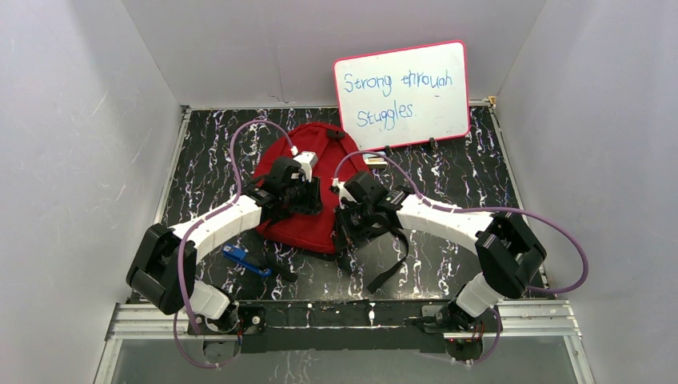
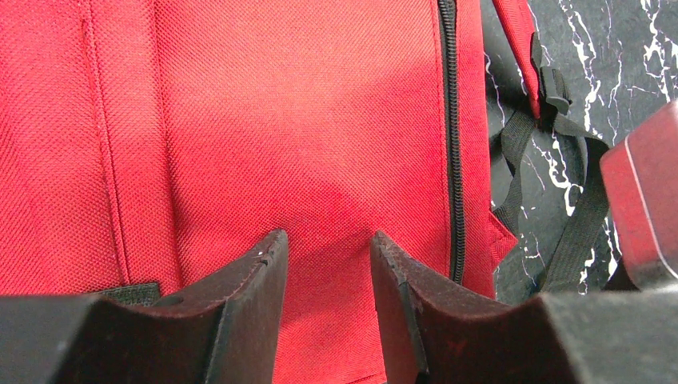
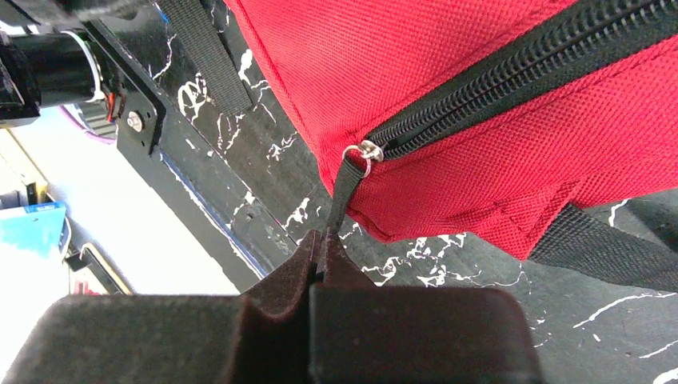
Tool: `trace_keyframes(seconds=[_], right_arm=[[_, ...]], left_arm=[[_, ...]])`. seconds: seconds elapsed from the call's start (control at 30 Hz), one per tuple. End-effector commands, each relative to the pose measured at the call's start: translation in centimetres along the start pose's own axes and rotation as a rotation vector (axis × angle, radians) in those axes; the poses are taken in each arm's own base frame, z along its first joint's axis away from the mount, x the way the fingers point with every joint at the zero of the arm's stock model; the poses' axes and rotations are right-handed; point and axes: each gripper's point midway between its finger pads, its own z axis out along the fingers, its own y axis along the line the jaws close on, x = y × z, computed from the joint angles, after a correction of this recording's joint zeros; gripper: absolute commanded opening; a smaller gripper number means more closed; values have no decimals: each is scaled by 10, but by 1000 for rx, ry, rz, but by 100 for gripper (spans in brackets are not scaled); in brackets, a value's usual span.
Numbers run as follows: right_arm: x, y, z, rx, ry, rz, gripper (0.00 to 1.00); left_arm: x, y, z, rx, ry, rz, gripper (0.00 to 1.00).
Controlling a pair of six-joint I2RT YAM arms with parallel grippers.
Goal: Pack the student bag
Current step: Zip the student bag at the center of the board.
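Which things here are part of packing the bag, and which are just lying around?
In the job: student bag; its zip pull, pinched in the right gripper; left gripper, open over the fabric.
Lying about: whiteboard; small blue item, possibly meant for packing.

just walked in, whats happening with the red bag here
Two robot arms are working on the red backpack, which lies on the black marbled table. The right gripper is shut on the black zipper pull at the bag's corner, and the zipper looks closed along the stretch in view. The left gripper sits over the bag's red front with its jaws partly open, gripping nothing. A small blue item lies on the table beside the bag.
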Motion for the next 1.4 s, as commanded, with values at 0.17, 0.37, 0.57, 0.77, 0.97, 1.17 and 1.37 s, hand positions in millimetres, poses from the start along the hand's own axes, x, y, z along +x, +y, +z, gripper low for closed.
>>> trace_keyframes(seconds=[0.17,0.37,0.57,0.77,0.97,1.17,1.37], right_arm=[[-12,8,-1,-30,-74,27,16],[1,7,0,-54,-67,82,38],[0,8,3,-68,-85,104,39],[-6,7,7,-60,-96,108,45],[-9,4,15,-60,-106,136,42],[-16,5,16,-58,-133,142,27],[-22,8,9,-70,-159,139,10]], left_arm=[[31,5,8,-13,107,2,40],[31,4,7,-8,106,3,40],[30,2,6,-1,106,12,40],[28,2,6,0,102,15,40],[29,3,6,-4,103,15,40],[30,4,7,-6,108,17,40],[31,4,8,-8,111,14,40]])
